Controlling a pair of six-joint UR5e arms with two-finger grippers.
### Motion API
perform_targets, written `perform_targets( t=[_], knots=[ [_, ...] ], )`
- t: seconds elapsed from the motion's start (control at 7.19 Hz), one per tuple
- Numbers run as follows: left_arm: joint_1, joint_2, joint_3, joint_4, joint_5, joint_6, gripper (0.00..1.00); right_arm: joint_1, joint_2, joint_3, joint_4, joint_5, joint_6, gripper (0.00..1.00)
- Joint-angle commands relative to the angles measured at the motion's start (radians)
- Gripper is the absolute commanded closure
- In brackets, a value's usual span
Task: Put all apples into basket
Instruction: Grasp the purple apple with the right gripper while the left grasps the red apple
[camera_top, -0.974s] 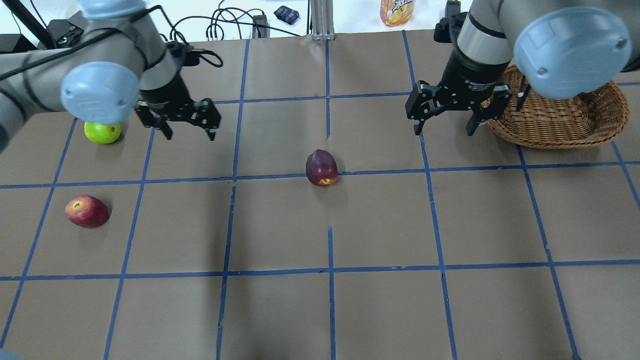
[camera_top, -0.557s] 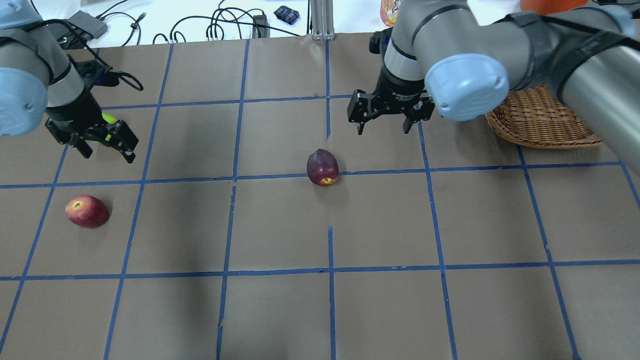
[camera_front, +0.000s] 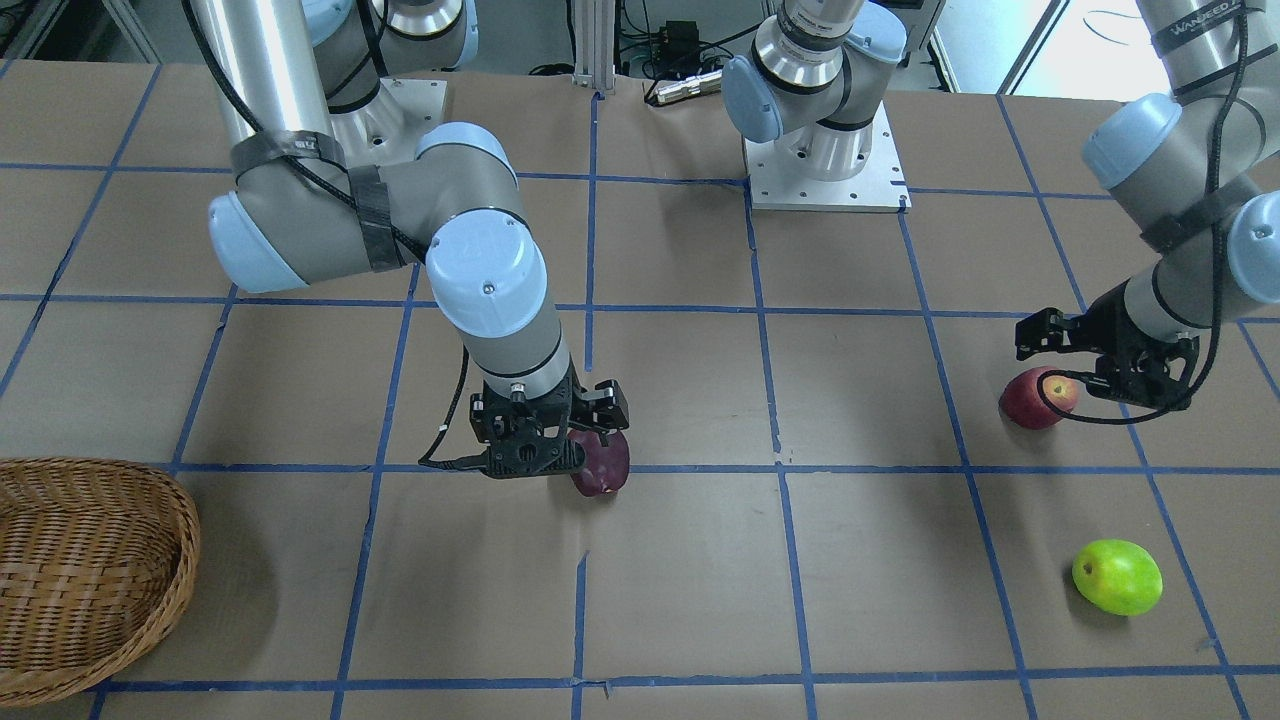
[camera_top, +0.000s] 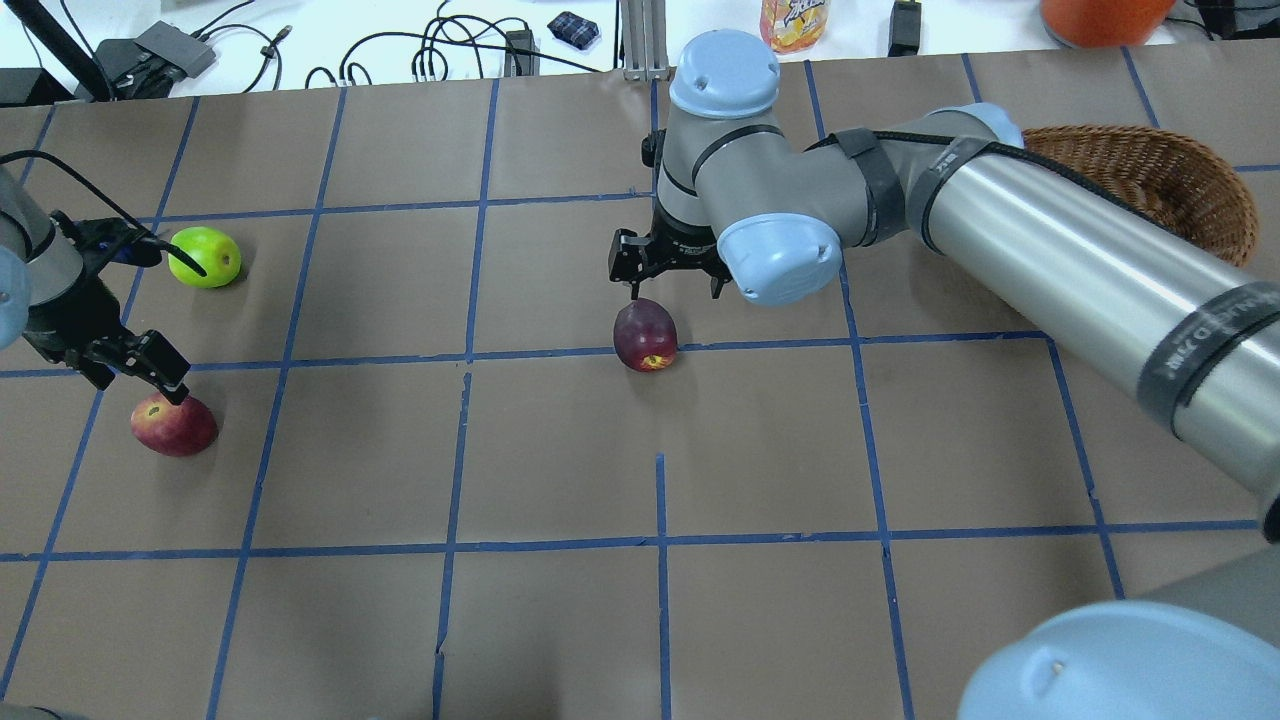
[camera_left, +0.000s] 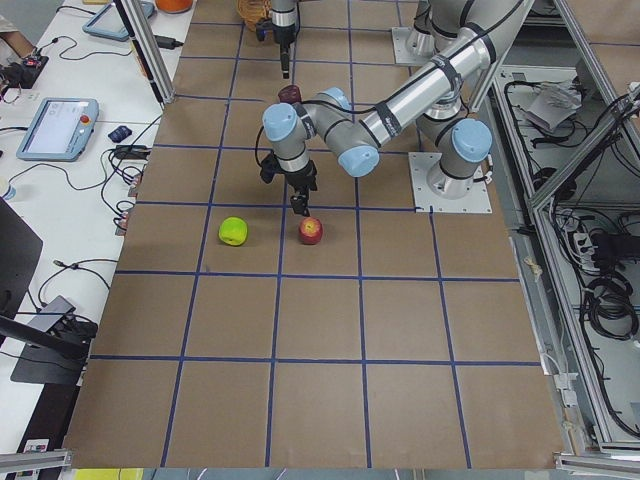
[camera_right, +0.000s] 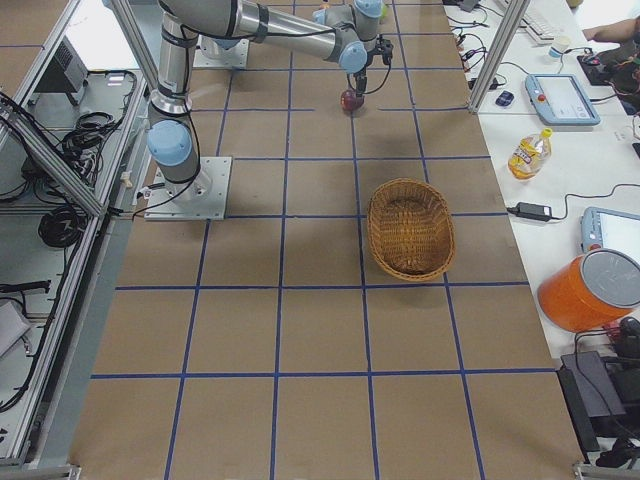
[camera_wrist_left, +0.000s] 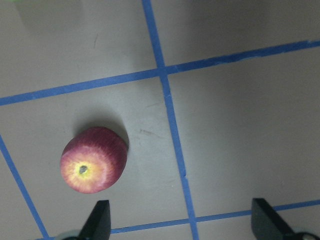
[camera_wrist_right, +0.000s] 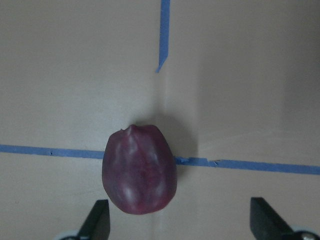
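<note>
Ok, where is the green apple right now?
In the overhead view the green apple lies on the robot's left side, just beyond the red apple and the left pincer, touching neither.

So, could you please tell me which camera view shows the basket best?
The exterior right view: the basket sits whole, unobstructed and empty. Overhead, the right arm hides part of it; the front-facing view crops it at the corner; the exterior left view shows a sliver at the top edge.
</note>
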Motion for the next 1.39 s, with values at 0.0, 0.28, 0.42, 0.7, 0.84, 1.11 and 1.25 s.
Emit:
perform_targets(
  t=[0.0, 0.28, 0.42, 0.7, 0.84, 1.11, 1.25],
  knots=[
    [0.015, -0.061, -0.024, 0.088, 0.013, 0.050, 0.00, 0.011, 0.051, 0.000, -0.041, 0.004, 0.002, 0.00],
    [0.021, -0.119, -0.021, 0.100, 0.038, 0.052, 0.00, 0.014, 0.069, 0.001, -0.039, 0.006, 0.014, 0.00],
    [0.021, -0.133, -0.022, 0.116, 0.054, 0.049, 0.00, 0.025, 0.078, 0.001, -0.038, 0.009, 0.024, 0.00],
    [0.021, -0.167, -0.024, 0.116, 0.053, 0.047, 0.00, 0.036, 0.089, 0.001, -0.038, 0.010, 0.024, 0.00],
    [0.022, -0.179, -0.018, 0.117, 0.055, 0.047, 0.00, 0.036, 0.092, 0.001, -0.038, 0.015, 0.024, 0.00],
    [0.023, -0.184, -0.022, 0.117, 0.055, 0.038, 0.27, 0.037, 0.112, 0.001, -0.041, 0.040, 0.051, 0.00],
    [0.023, -0.176, -0.013, 0.117, 0.059, 0.035, 0.61, 0.037, 0.113, 0.003, -0.039, 0.041, 0.057, 0.00]
  ],
)
